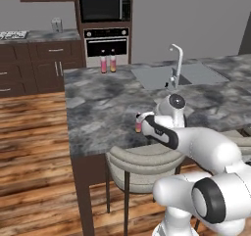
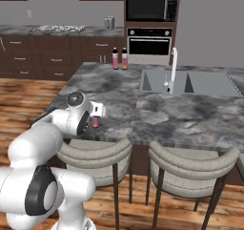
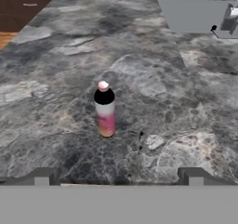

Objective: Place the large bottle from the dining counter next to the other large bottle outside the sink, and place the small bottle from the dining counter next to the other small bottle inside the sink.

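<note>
Currently the tool [image 3: 118,179] is seen released, jaws spread wide, nothing between them, hovering low over the near edge of the desk [image 1: 108,107]. Fingertips [image 3: 44,175] are seen in the hand view at either side of the bottom, well apart.

Landmark taken: the sink [image 2: 190,83], recessed in the desk, with its faucet [image 2: 173,69] standing at the near rim between the two basins.

- A pink-to-yellow bottle [image 3: 105,109] is seen upright on the desk, well left of the sink and toward the near edge, just ahead of the tool and roughly centred between the fingers, not touched. Dark upper part and pale cap are visible in the hand view. It is partly hidden behind the wrist in the left base view [image 1: 138,126] and shows just beside the hand in the right base view [image 2: 96,121].
- Two more bottles are seen upright, side by side, at the far edge of the desk, left of the sink and outside it: left one [image 2: 115,58], right one [image 2: 124,58].
- A small dark item [image 3: 214,28] is seen at the foot of the faucet, at the sink's edge; whether it is a bottle cannot be told.

Two stools [image 2: 97,160] are seen tucked under the near edge of the desk.
</note>
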Controlling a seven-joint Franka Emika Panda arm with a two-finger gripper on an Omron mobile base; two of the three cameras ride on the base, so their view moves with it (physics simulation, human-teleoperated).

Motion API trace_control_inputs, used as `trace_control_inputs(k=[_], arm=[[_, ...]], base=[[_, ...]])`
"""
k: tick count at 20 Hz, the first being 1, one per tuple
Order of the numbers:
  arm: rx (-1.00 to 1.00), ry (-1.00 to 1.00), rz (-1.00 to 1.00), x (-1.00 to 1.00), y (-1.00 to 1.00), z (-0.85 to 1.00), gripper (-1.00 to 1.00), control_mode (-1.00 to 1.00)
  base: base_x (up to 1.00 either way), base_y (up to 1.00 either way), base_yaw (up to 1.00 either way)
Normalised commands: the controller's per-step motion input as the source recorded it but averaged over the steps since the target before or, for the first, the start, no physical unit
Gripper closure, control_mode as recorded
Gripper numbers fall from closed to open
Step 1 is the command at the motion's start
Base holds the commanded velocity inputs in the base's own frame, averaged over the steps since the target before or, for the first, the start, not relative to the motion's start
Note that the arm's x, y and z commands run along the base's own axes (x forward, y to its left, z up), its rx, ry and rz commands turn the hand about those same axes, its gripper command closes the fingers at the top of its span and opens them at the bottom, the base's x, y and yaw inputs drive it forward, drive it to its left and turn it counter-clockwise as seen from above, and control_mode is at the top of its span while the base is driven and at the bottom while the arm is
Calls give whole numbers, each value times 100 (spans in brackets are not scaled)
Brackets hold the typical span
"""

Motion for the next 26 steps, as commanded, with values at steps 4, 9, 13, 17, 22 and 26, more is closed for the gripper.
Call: trace_control_inputs(k=[4, 9, 13, 17, 22, 26], arm=[[-3, 0, 0, 11, 12, 0, -100, -100], [0, 0, 0, 12, 14, 0, -100, -100], [0, 0, 0, 18, 9, 0, -100, -100], [0, 0, 0, 23, 11, -1, -100, -100], [0, 0, 0, 22, 9, -2, -100, -100], [0, 0, 0, 14, 10, -18, -100, -100]], base=[[0, 0, 0], [0, 0, 0], [0, 0, 0], [0, 0, 0], [0, 0, 0], [0, 0, 0]])
